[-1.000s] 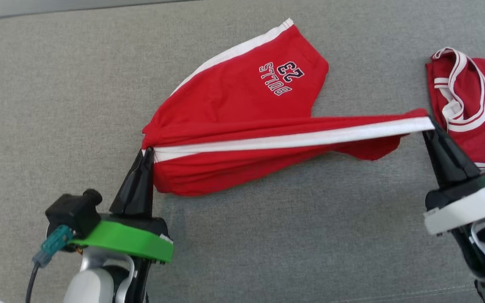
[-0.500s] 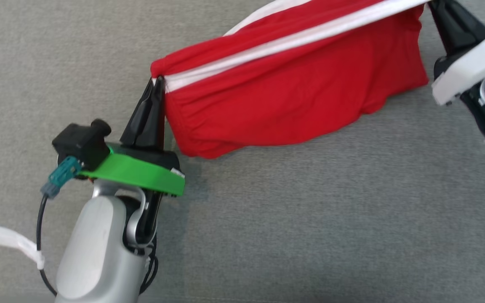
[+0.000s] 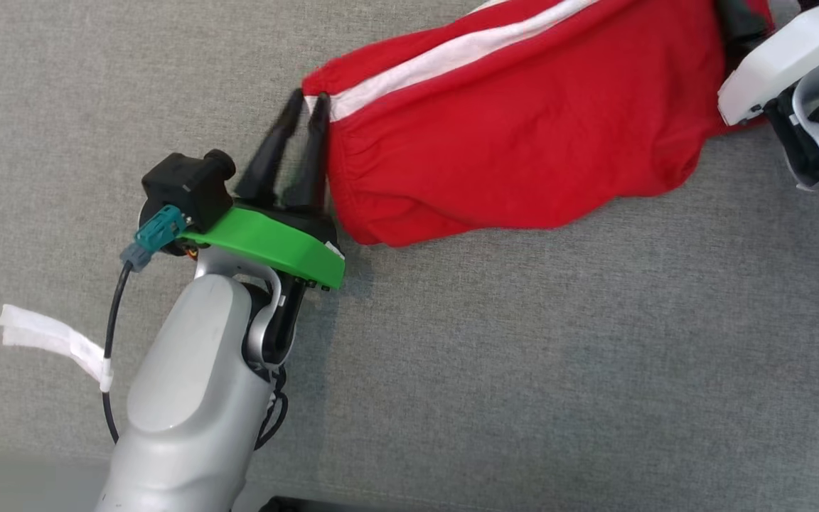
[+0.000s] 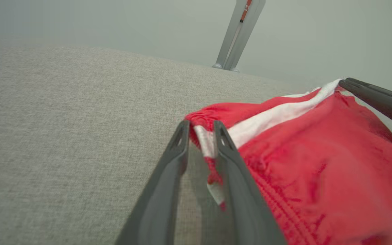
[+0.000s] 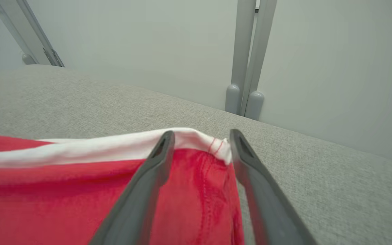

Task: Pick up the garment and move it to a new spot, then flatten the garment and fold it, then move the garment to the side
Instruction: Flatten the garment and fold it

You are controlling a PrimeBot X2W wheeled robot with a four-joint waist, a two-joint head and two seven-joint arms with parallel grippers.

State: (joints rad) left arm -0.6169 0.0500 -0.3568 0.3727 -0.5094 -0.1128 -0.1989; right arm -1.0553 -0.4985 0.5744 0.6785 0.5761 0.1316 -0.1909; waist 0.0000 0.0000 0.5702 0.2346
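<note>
Overhead, left gripper (image 3: 308, 98) parted beside red garment (image 3: 523, 142), wrist view, right gripper (image 5: 201, 134) released, perhaps grazing it.

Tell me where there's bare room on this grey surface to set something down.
Widest bare patch: surface below the garment, between left arm and right arm. Also bare: upper left, beyond the left tool. Crowded: upper right, garment against right arm.

Soft matt cloth garment (image 3: 523, 142) rests on a coarse-woven grey surface (image 3: 523, 370).

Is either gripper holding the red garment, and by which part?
Neither: the left gripper and right gripper stand open, jaws loosely around opposite white-striped corners of the garment.
</note>
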